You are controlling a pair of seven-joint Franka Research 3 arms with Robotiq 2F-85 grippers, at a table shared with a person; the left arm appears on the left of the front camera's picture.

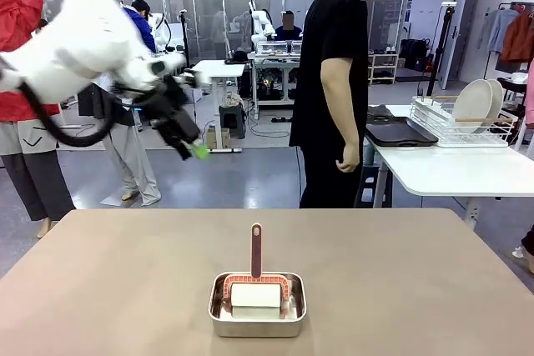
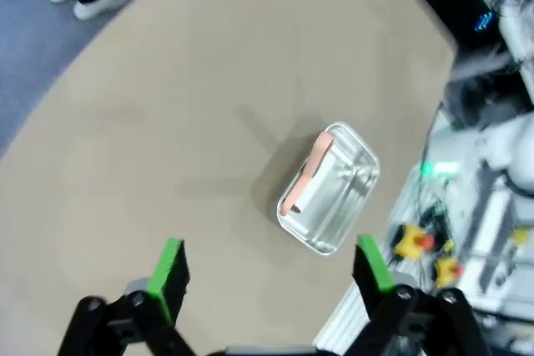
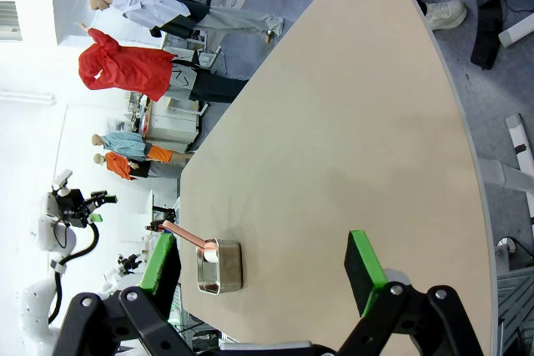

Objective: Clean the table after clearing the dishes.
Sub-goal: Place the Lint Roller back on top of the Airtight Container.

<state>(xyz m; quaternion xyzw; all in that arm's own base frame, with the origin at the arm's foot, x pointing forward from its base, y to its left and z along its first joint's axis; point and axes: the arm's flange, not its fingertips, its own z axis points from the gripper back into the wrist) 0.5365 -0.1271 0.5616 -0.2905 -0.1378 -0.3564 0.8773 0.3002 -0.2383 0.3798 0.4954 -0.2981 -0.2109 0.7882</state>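
Note:
The beige table (image 1: 125, 281) is bare apart from a small steel pan (image 1: 257, 296) holding a pink-handled roller. White plates (image 1: 477, 104) stand in a wire rack on the white side table, next to dark trays (image 1: 400, 132). My left gripper (image 1: 190, 146) hangs open high above the table's far left, with nothing between its green pads. From the left wrist I look down past the open left gripper (image 2: 269, 268) at the pan (image 2: 328, 189). My right gripper (image 3: 261, 268) is open and empty too, above the table (image 3: 334, 122), with the pan (image 3: 219, 266) between its fingers in view.
A person in black (image 1: 334, 81) stands at the table's far edge, hands down. The white side table (image 1: 450, 168) with the rack (image 1: 463, 122) is at the right, beyond the big table. Other people stand farther back on the left.

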